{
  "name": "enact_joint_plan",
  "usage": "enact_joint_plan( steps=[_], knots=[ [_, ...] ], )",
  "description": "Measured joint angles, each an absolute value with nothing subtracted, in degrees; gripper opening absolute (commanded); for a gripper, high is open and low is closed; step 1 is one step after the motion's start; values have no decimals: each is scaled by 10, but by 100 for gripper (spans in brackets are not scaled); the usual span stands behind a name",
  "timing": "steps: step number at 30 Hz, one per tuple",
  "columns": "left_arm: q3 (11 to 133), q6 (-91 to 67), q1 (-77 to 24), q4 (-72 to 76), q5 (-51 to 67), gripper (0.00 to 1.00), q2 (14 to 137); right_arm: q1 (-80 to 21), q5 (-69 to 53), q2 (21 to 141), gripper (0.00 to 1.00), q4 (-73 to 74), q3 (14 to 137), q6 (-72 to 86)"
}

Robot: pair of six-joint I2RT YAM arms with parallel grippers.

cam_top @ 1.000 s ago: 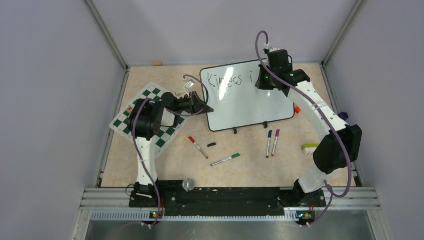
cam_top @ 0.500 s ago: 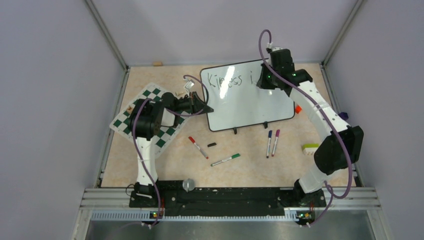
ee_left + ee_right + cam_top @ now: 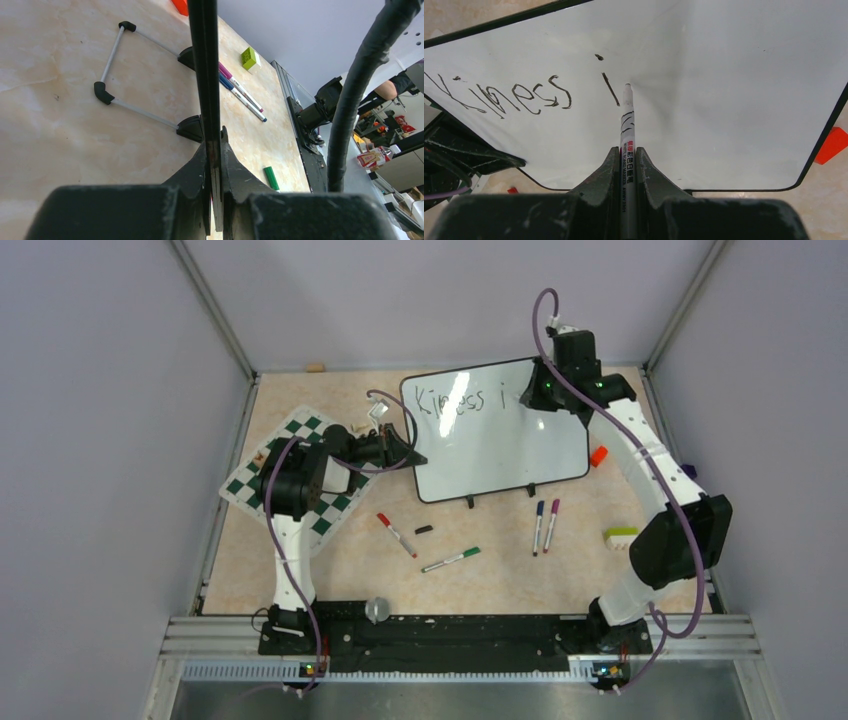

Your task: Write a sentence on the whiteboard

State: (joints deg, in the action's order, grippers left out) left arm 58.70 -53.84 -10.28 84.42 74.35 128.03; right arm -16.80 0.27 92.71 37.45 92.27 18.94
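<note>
Right gripper slid toward the far right corner.
Pinching a marker (left gripper clamps the whiteboard).

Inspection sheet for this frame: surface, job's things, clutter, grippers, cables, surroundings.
Surface: beige table, no spills seen.
Job's things: whiteboard propped on its feet; sentence reads roughly "Kiness i", unfinished.
Clutter: chess mat at left; red marker, green marker, blue marker, purple marker, black cap, orange block, lime block.
Grippers: left gripper shut on the whiteboard's frame; right gripper shut on a marker, tip beside the "i", contact unclear.
Cables: purple cable loops above the right wrist; another loops by the board's left edge.
Surroundings: grey walls; part of a person and lab clutter beyond the cell.
</note>
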Motion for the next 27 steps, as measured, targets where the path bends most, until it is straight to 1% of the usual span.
enact_joint_plan(
  steps=[8,27],
  knots=[
    [587,-538,-103,844,744,0,1280,-168,-3,927,0,368,950,194],
    [585,-539,-102,844,743,0,1280,-168,-9,953,0,364,950,197]
  ],
)
